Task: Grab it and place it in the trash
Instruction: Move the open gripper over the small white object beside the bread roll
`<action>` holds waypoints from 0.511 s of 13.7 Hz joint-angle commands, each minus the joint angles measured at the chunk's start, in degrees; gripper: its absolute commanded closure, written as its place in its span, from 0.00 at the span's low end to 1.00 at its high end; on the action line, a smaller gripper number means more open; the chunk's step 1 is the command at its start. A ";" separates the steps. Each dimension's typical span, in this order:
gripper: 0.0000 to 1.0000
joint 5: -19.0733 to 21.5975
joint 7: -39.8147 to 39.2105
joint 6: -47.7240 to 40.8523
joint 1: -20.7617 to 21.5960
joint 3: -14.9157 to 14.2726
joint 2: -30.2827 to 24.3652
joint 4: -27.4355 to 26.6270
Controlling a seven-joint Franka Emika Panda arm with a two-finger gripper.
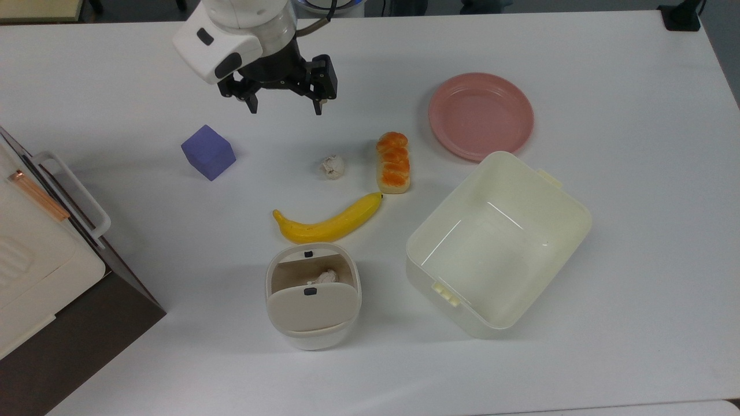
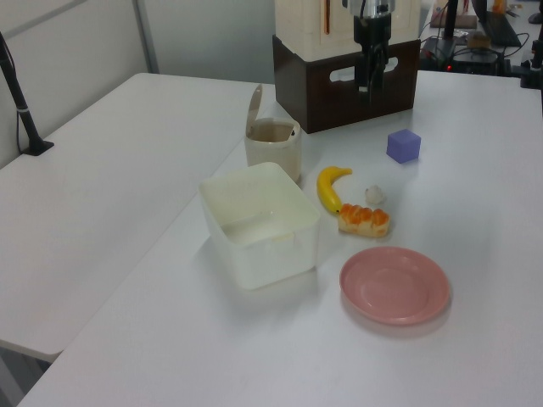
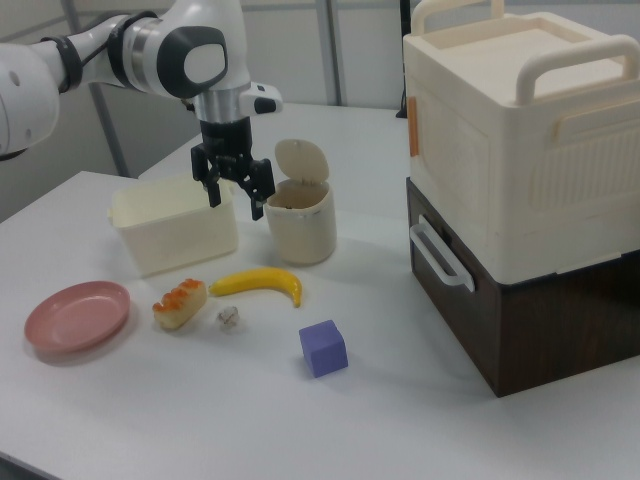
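Top view: approach step is judged in hand; gripper [image 1: 285, 107] is held aloft w/ fingers spread, empty, above table [image 1: 578, 358]. Trash [image 1: 313, 296] sits by banana [image 1: 328, 221]; paper ball [image 1: 333, 166] lies btwn purple cube [image 1: 208, 152] & bread roll [image 1: 393, 162]. Next, gripper must be centred over ball & lowered.

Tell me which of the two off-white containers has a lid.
The small rounded trash bin, below the banana in the top view. It carries a beige swing-flap lid tipped open; the larger rectangular tub beside it is open-topped, with no lid.

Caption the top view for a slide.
Open black two-finger gripper above the small crumpled white paper ball; off-white swing-lid bin beyond the yellow banana.
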 commanded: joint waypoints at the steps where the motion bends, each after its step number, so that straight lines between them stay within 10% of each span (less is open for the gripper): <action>1: 0.04 1.03 0.59 1.69 0.75 0.08 -1.31 -5.39; 7: 0.09 1.11 1.21 13.09 3.56 0.17 -1.92 -16.55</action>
